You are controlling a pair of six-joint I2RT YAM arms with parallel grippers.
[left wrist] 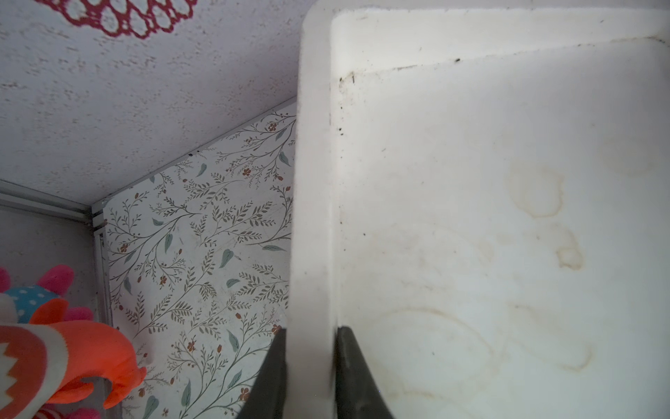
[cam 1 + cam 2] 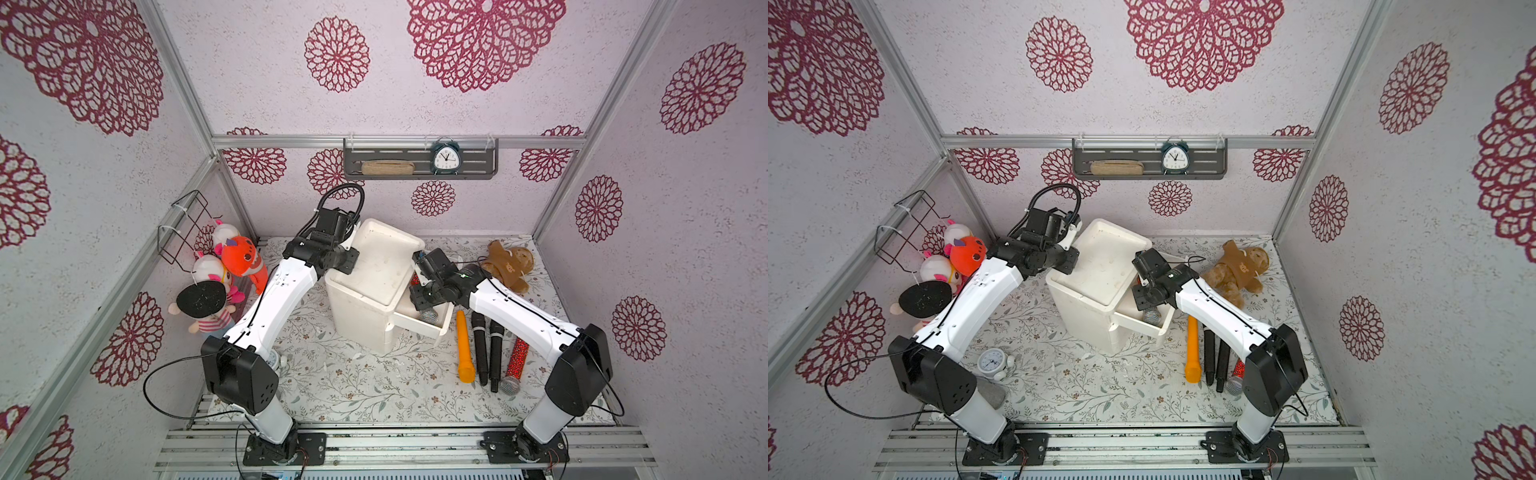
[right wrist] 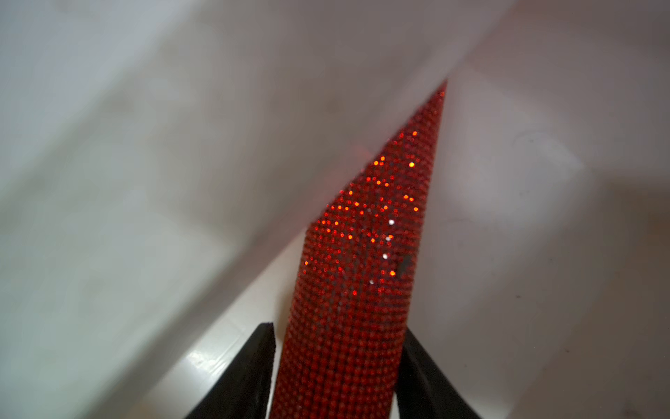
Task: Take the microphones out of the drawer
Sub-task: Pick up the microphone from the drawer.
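A: Where is the microphone (image 3: 362, 254)?
B: The red glitter unit lies in the open drawer (image 2: 415, 328), just right of centre in both top views, with its silver mesh head near the drawer's front wall.
A: State of the right gripper (image 3: 338, 327)?
B: It straddles the handle, one finger on each side. A firm clamp cannot be confirmed.
A: And the left gripper (image 1: 310, 330)?
B: Closed on the upper rim of the white drawer unit (image 2: 357, 316)

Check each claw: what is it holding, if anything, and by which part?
Left claw clamps the white drawer unit by its top rim. Right claw straddles the handle of the red glitter microphone; grip cannot be told.
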